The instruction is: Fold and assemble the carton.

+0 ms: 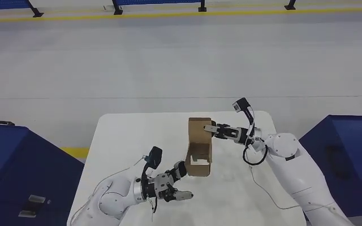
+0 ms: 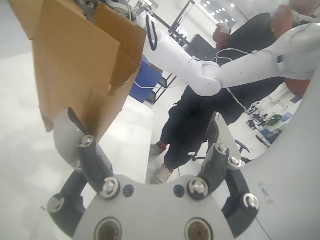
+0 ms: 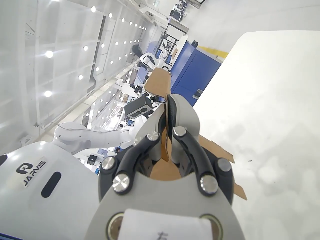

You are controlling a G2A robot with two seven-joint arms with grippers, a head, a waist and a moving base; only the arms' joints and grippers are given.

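While right pincer (image 1: pixel 208 129) pinches top edge, carton (image 1: pixel 198 151) stands, long axis upright; left pincer (image 1: pixel 182 182) spread.

The carton (image 1: pixel 197 134) is matt brown cardboard, rough at its cut edges; the table (image 1: pixel 141 135) is smooth white, faintly glossy, perhaps laminate.

One surface (image 1: pixel 130 141), its things counted
One carton (image 1: pixel 199 151) is counted; two grippers are counted: left gripper (image 1: pixel 185 181), right gripper (image 1: pixel 208 129).
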